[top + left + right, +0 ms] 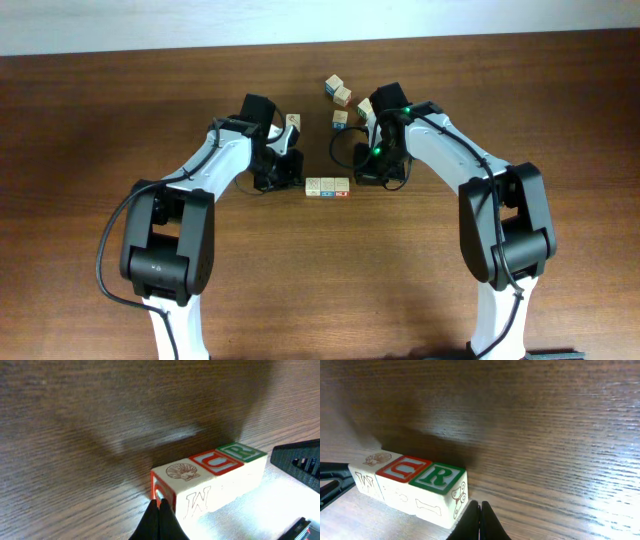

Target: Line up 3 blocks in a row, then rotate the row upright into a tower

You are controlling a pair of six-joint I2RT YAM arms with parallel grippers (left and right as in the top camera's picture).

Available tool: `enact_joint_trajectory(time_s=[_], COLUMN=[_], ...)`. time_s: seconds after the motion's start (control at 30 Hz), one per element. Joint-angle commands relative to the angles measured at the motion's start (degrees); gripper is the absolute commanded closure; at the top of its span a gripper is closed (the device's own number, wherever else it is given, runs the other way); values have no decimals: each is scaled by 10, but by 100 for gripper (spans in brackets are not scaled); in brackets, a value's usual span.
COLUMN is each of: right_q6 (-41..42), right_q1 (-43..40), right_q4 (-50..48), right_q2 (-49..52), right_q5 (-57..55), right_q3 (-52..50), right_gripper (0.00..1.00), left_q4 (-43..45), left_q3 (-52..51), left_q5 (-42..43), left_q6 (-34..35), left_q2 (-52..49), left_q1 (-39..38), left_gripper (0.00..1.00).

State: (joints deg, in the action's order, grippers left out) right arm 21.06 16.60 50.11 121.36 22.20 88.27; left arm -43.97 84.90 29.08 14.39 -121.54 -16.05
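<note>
Brown table (pixel 100 120) bears three blocks (pixel 327 187) in a row; left fingers (pixel 151 526), right fingers (pixel 471 524) closed

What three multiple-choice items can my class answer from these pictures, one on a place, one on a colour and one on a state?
1. The row of three blocks lies:
A. between the left gripper and the right gripper
B. far off to the left of both
C. far off to the right of both

2. The U on the middle block is framed in:
A. yellow
B. red
C. purple

3. The two grippers are:
A. both wide open
B. one open, one shut
C. both shut

Answers:
1 A, as the overhead view shows a gripper at each end of the row.
2 B, as both wrist views show a red frame round the U.
3 C, as each wrist view shows the fingers pressed together with no gap.
</note>
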Motion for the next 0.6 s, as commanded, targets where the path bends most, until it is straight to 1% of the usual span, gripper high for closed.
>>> enact_joint_trajectory(time_s=[0.0,0.37,0.57], right_q6=[9,35,79], right_q1=[9,37,37], right_q4=[3,1,-3], right_q2=[8,9,9], right_q5=[1,-19,-26], right_q3=[-5,-5,-17], right_gripper=[96,96,96], left_q4=[-2,-2,-2], left_q3=[-6,-6,-6], left_q5=[-6,-6,-6], left_q6=[-7,-7,-7], left_q2=[-4,-4,-4], left_q1=[-1,-1,-1], left_gripper=[100,100,100])
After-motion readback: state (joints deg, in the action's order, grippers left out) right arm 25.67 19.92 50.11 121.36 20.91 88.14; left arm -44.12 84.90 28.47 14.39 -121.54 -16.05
